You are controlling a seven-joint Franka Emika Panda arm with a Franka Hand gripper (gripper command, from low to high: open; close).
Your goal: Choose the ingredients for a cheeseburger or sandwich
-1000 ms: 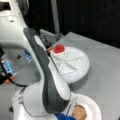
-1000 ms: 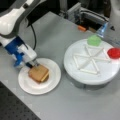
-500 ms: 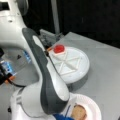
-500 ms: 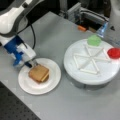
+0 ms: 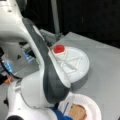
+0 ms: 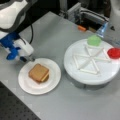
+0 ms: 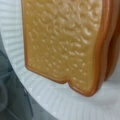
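The sandwich point(image 6: 38, 73) is a small stack topped by a toast-brown bread square, lying on the white paper plate point(image 6: 51, 83). A yellow-orange edge shows at its right side. My gripper point(image 6: 30, 59) hangs just above the plate's upper-left rim, beside the stack and apart from it, with nothing seen in it. In the wrist view the top bread point(image 7: 62, 42) fills about half the frame, with a second bread edge point(image 7: 115, 37) beneath it. A green square point(image 6: 94, 40) and a red disc point(image 6: 114, 53) sit on the divided tray. In a front view the red disc point(image 5: 59, 48) and bread point(image 5: 77, 111) also show.
The white round divided tray point(image 6: 85, 75) stands to the right of the plate in a front view, and behind the arm in a front view point(image 5: 80, 67). The arm's white and grey links point(image 5: 45, 75) block much of that view. Metal equipment point(image 6: 87, 15) lines the table's far edge.
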